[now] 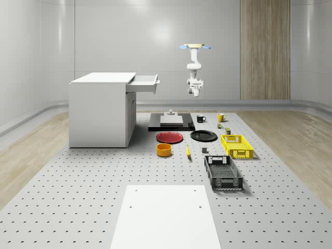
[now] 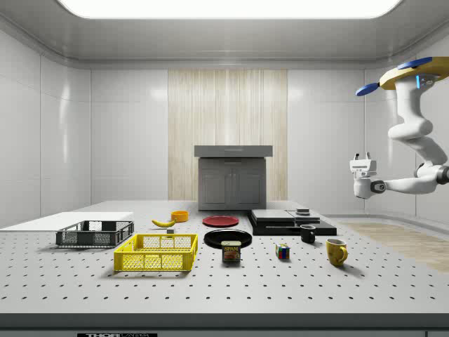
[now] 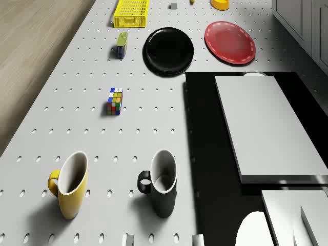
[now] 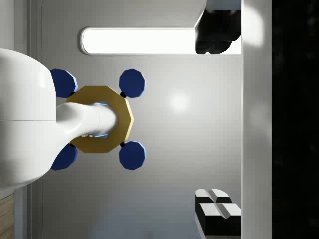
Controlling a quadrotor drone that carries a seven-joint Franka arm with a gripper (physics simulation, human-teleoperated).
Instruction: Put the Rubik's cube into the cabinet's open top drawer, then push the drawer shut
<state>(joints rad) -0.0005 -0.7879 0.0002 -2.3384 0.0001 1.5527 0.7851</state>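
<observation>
The white two-finger claw points up, high above the bench; its spread I cannot tell. The drone hovers. The multicoloured Rubik's cube sits upright near the black plate, colours visible in the drone view.

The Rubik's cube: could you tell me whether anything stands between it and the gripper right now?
Nothing visible does. The Rubik's cube sits alone on bare table, apart from the yellow mug and black mug. The drone hovers high, with the gripper far above the table.
</observation>
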